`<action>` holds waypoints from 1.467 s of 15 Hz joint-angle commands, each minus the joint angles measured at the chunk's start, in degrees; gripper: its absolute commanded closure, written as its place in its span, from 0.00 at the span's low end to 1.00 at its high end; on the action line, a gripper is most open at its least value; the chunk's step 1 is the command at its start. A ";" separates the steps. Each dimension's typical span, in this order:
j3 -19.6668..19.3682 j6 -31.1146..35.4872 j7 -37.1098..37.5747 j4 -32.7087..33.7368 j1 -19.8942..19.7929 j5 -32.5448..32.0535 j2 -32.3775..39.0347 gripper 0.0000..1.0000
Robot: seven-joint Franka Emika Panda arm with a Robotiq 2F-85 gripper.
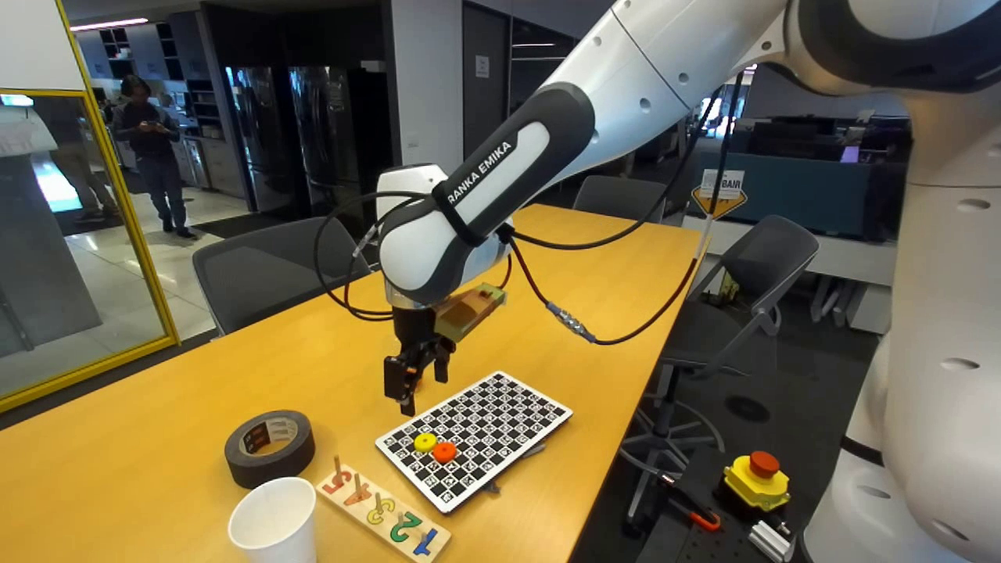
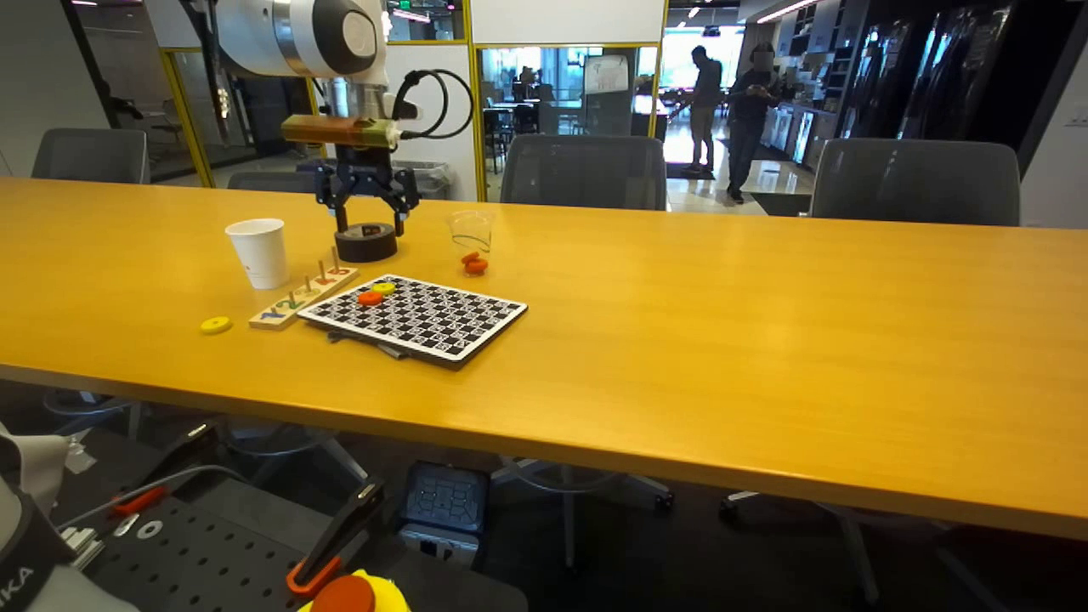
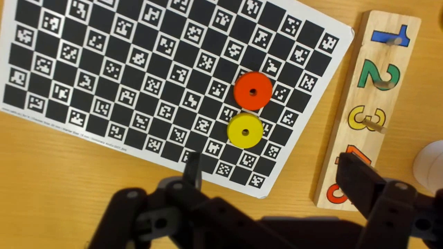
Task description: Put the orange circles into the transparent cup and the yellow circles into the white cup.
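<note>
An orange circle (image 1: 444,452) and a yellow circle (image 1: 425,442) lie side by side on the checkerboard (image 1: 500,422). In the wrist view the orange circle (image 3: 258,100) and yellow circle (image 3: 245,138) sit ahead of the fingers. Another yellow circle (image 2: 216,325) lies on the table. Orange circles (image 2: 475,267) show at the bottom of the transparent cup (image 2: 471,223); elsewhere the gripper mostly hides that cup. The white cup (image 2: 259,255) stands upright; its inside is partly visible. It also shows in the wrist view (image 3: 429,166). My gripper (image 3: 269,155) is open and empty, above the table beside the board.
A wooden number board (image 1: 383,512) with upright pegs stands between the checkerboard and the white cup. A black tape roll (image 1: 270,461) lies beside the white cup. A grey tool (image 2: 393,350) sticks out under the checkerboard. Chairs (image 2: 582,170) stand along the table.
</note>
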 commanded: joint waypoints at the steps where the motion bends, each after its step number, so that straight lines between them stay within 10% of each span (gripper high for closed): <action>1: -0.80 6.31 7.09 -4.02 1.46 -1.27 -1.07 0.00; 22: -1.55 10.88 9.21 -1.19 2.97 -3.43 8.58 0.00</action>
